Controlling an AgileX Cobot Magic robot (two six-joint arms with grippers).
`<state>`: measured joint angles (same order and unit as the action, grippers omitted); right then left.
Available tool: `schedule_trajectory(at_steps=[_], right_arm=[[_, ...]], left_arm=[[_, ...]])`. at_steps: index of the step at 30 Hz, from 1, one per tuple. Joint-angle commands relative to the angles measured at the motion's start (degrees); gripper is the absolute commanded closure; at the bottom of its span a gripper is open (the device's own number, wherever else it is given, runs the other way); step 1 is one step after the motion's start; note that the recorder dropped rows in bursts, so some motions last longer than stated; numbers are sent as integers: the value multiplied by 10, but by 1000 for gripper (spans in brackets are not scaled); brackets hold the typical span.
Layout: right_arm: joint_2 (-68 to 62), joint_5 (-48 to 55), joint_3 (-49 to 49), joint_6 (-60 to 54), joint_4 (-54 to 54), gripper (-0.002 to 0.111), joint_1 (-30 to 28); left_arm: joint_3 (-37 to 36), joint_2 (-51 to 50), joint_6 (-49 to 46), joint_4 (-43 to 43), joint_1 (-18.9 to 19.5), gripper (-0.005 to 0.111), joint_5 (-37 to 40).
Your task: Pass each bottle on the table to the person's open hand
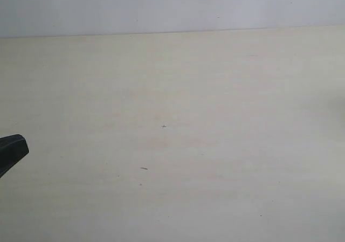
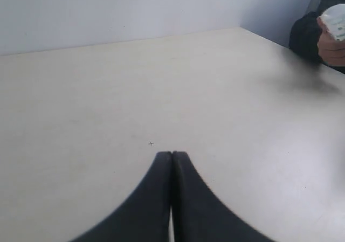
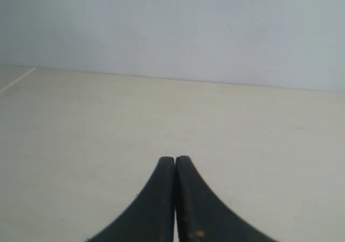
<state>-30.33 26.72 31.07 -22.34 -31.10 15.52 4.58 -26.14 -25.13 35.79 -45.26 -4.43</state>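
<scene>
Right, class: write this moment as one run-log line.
left gripper: shut, empty | right gripper: shut, empty | table: no bottles seen | person's hand: holding white object

Left edge of the exterior view: a dark shape (image 1: 12, 151) pokes in, mostly cut off. Left wrist view: the hand (image 2: 331, 48) sits half out of frame, clutching a white thing (image 2: 336, 19) (blurred, label unreadable). Tiny specks (image 1: 163, 126) dot the table (image 1: 232, 91), too small to tell.

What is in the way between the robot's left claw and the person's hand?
Nothing that shows. Only bare table lies between the shut left gripper and the hand, which grips something white.
</scene>
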Motion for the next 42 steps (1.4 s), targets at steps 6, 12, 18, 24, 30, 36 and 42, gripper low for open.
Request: schedule_trajectory(at_steps=[6, 12, 18, 24, 30, 36, 42], right_arm=[[84, 8, -4, -2, -4, 108, -2], [88, 8, -4, -2, -1, 108, -2], [88, 8, -4, -2, -1, 108, -2], [88, 8, -4, -2, -1, 108, -2], [88, 2, -4, -2, -2, 108, -2], [95, -20, -4, -2, 16, 108, -3], [124, -53, -4, -6, 22, 108, -60]], left_arm=[[-2, 1, 1, 4, 0, 107, -4], [-2, 1, 1, 4, 0, 107, -4], [-2, 1, 1, 4, 0, 107, -4], [-2, 1, 1, 4, 0, 107, -4], [-2, 1, 1, 4, 0, 107, -4], [-2, 1, 1, 4, 0, 107, -4], [-2, 1, 1, 4, 0, 107, -4]])
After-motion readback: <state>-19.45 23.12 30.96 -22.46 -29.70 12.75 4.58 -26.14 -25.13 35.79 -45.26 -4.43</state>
